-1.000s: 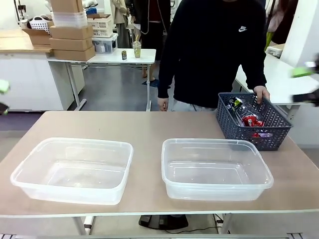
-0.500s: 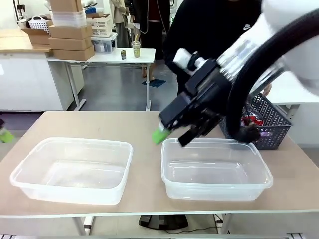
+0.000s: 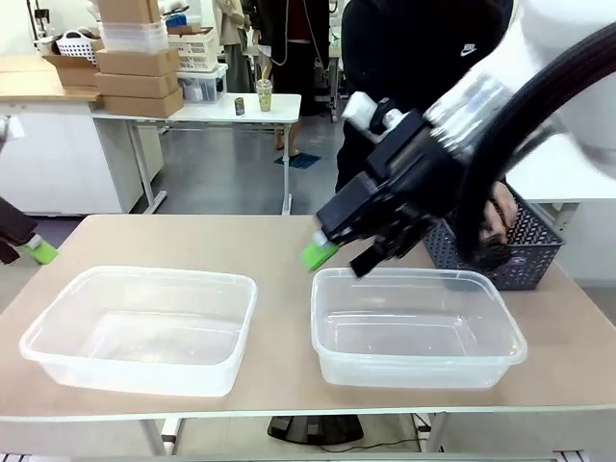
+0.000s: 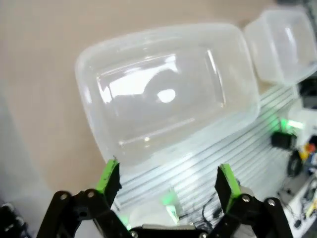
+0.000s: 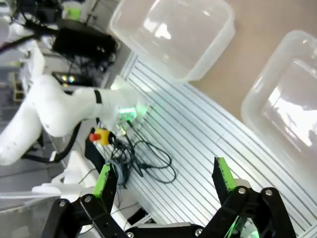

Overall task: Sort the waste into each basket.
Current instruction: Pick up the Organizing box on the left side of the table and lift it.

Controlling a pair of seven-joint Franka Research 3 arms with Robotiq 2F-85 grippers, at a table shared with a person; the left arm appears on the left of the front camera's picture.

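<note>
Swung right gripper (image 3: 342, 260) in above far left corner of right tub (image 3: 419, 371), jaws spread, empty. Brought left gripper (image 3: 34, 248) in well left of that tub, likewise spread, empty. Left waste unsorted, presumably in grey basket (image 3: 534, 252) just behind tub, hidden by arm.

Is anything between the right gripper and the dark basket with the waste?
Yes: the person's hand is over the dark basket, where the open right gripper, now above the right tub's far-left corner, would reach in.
</note>
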